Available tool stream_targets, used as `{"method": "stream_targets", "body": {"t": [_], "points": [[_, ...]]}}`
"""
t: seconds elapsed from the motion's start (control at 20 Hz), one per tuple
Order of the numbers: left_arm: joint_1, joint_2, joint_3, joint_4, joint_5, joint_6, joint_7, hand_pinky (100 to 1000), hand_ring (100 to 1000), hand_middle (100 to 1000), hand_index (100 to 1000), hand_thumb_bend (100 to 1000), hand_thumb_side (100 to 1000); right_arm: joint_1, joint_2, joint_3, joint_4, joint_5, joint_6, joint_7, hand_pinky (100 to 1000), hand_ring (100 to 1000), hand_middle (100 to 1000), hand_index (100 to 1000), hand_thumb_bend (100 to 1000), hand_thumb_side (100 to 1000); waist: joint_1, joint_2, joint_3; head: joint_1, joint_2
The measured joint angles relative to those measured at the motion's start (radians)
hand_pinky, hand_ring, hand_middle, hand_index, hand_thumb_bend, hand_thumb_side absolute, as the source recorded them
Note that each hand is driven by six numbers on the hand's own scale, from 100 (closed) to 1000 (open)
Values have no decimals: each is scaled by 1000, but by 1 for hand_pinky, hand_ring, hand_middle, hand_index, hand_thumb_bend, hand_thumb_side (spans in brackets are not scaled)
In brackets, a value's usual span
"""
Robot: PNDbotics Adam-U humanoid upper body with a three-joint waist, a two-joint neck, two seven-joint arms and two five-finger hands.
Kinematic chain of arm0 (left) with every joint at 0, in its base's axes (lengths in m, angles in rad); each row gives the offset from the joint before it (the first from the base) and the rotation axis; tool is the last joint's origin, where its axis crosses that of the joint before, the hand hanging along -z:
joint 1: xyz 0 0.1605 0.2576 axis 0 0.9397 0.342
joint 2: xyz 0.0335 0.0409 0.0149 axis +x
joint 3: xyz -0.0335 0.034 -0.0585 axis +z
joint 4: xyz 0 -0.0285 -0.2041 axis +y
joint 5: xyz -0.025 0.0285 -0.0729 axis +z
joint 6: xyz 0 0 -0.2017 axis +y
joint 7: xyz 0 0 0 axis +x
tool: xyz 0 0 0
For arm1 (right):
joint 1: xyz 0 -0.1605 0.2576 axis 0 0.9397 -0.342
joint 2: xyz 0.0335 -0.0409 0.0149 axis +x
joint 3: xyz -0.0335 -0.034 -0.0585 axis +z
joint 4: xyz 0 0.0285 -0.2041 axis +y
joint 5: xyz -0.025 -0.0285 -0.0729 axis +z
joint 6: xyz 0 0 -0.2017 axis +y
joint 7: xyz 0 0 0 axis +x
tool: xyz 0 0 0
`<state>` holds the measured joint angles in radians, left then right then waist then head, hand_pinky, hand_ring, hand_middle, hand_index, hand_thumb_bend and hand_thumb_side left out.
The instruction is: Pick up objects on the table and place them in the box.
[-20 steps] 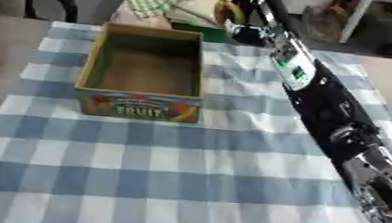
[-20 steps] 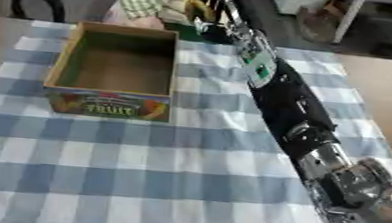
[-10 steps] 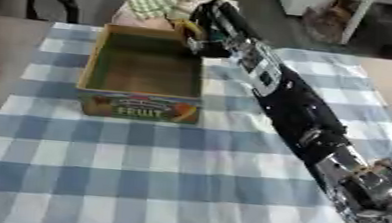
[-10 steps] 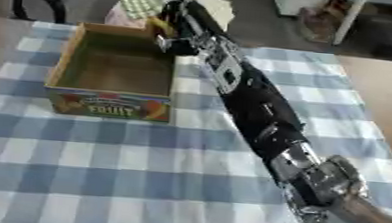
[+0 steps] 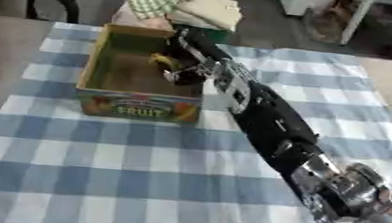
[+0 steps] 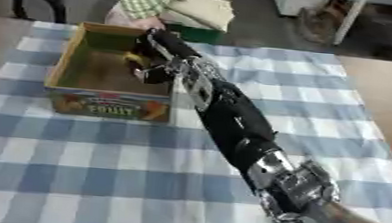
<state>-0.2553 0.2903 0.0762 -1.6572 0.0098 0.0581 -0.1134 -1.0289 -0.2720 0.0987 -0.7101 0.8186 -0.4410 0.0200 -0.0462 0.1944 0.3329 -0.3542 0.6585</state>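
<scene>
One arm was at work: the right hand reached from the near right corner of the table across to the box at the far left, and hung just inside its right wall. Its fingers were curled around a small yellow object, possibly a piece of toy fruit, though the view was too blurred to be sure. That object sat over the box's inner floor toward the far right corner, apparently not yet resting on the bottom.

To finish the placing well, the hand would best lower a little, clear of the right wall, and let the fingers uncurl only once the object was low inside, so that it would not bounce out. Withdrawal should go upward before sweeping back, lest the arm catch the rim.

Nothing else could be made out inside the box. The left hand showed in neither view.
</scene>
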Motion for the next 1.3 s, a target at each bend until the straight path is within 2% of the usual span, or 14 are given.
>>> {"method": "stream_targets", "body": {"t": [0.05, 0.15, 0.4, 0.6, 0.75, 0.95, 1.2, 1.3], "points": [[0, 0, 0, 0, 0, 0, 0, 739, 618, 523, 607, 491, 452, 0, 0, 0, 0, 4, -5, 4, 844, 752, 736, 859, 100, 288, 0, 0, -1, 0, 0], [0, 0, 0, 0, 0, 0, 0, 739, 618, 522, 607, 492, 453, 0, 0, 0, 0, 7, -16, 13, 857, 778, 793, 889, 123, 340, -1, 0, -4, 0, 0], [0, 0, 0, 0, 0, 2, -2, 739, 618, 521, 607, 493, 453, 0, -3, 1, -22, -5, -36, 24, 864, 786, 818, 905, 112, 332, -1, 0, -13, 3, 0], [0, 0, 1, 0, 0, 2, -1, 739, 618, 521, 607, 494, 453, 3, -29, 12, -73, -69, -44, 33, 842, 756, 772, 889, 100, 305, -1, 3, -31, 13, -1], [0, 0, 5, 0, 0, 2, 3, 739, 618, 521, 607, 495, 453, 20, -60, 20, -123, -175, -42, 52, 805, 725, 745, 882, 100, 293, -1, 4, -49, 28, -4], [1, 0, 13, 0, 0, 3, 10, 740, 618, 521, 607, 495, 453, 74, -130, 31, -226, -384, -22, 100, 771, 687, 715, 870, 100, 306, -1, 10, -74, 49, -10], [7, 0, 20, -1, 0, 4, 19, 741, 618, 522, 607, 494, 454, 194, -247, 16, -374, -663, 54, 136, 741, 648, 673, 848, 100, 406, 1, 16, -111, 71, -17], [8, 0, 24, -1, 0, 3, 21, 741, 619, 522, 607, 493, 454, 250, -286, 1, -424, -746, 88, 135, 738, 643, 669, 844, 100, 431, 2, 17, -127, 78, -19]]}}
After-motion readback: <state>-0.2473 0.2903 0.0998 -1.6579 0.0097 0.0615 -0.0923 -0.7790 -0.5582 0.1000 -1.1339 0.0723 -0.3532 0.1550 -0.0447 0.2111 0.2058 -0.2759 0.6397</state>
